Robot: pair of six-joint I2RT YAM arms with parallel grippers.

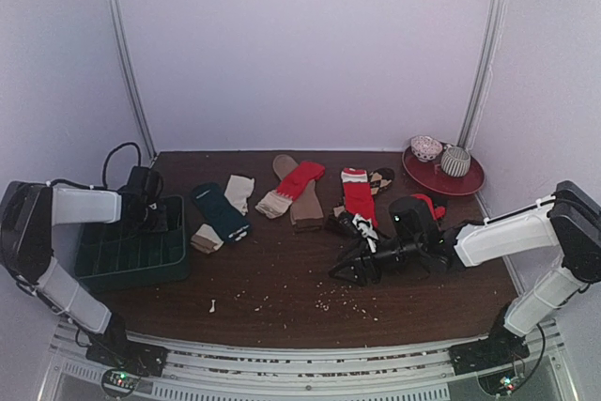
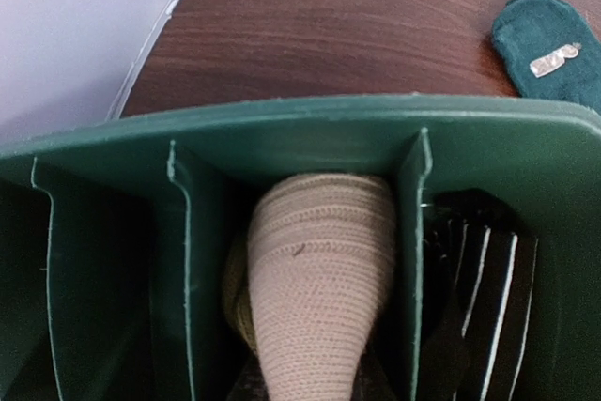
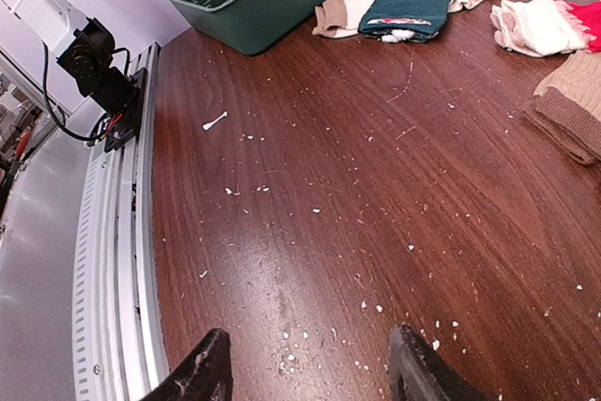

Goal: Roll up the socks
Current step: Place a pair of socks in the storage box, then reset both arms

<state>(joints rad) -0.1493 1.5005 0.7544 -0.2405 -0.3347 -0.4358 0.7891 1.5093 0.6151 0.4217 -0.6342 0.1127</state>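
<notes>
Around: a green tray point(image 1: 131, 255) sits at the left of the worktop point(image 1: 282, 279); a red plate point(image 1: 467, 181) at the far right carries a patterned bowl and a striped cup.
Loose socks point(image 1: 300, 185): flat at mid-worktop, long axes roughly near-to-far.
Tray: a rolled tan sock point(image 2: 319, 269) lies beside a striped sock point(image 2: 484, 298), one compartment each.
Right end effector point(image 3: 310, 373): wide, nothing between the fingers.
Left end effector point(image 1: 146, 204): over the tray, fingers hidden, grip cannot be told.

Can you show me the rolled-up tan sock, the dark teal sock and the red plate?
rolled tan sock point(image 2: 319, 260): left wrist view, its ribbed middle.
dark teal sock point(image 1: 221, 211): top view, its middle.
red plate point(image 1: 467, 185): top view, bare front rim.
</notes>
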